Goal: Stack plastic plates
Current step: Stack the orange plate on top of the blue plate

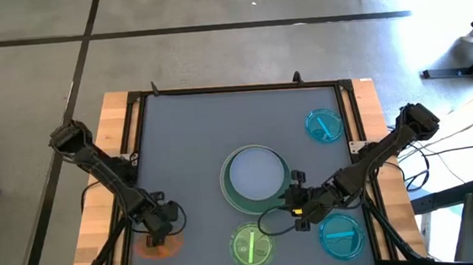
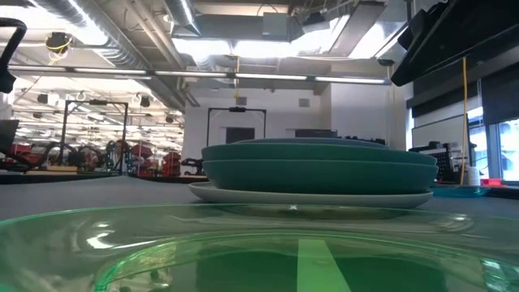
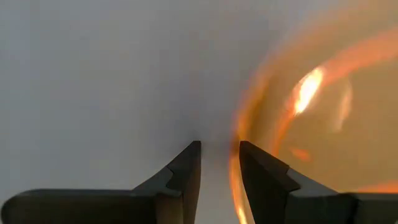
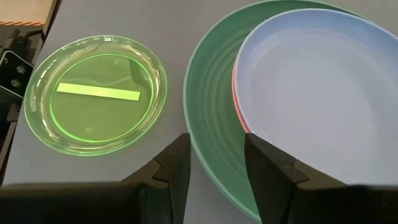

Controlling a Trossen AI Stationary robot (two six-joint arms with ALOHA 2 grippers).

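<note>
A stack of larger plates [image 1: 255, 177] stands mid-table: blue-grey plate [image 4: 323, 93] on top, a salmon-pink edge [image 4: 240, 112] under it, green plate [image 4: 208, 124] below, and a cream-white plate [image 2: 308, 196] at the bottom. The orange plate [image 1: 157, 247] lies near the table's near left corner. My left gripper [image 1: 161, 231] hovers low over its rim [image 3: 237, 168], open by a narrow gap. My right gripper [image 1: 297, 204] is open at the stack's near right rim and touches nothing. The bright green plate [image 1: 252, 245] lies flat at the near edge, with two cyan plates [image 1: 324, 126] [image 1: 341, 234] to its right. My left gripper points down at the orange plate's rim [image 3: 236, 186], which runs through the gap close to one finger [image 3: 261, 174]. I cannot tell whether the fingers touch it. The plate lies flat on the table.
The grey mat [image 1: 194, 136] is framed by a black rail and wooden borders [image 1: 113, 125]. Its far left part holds no plates. The bright green plate [image 4: 96, 93] lies close beside my right gripper.
</note>
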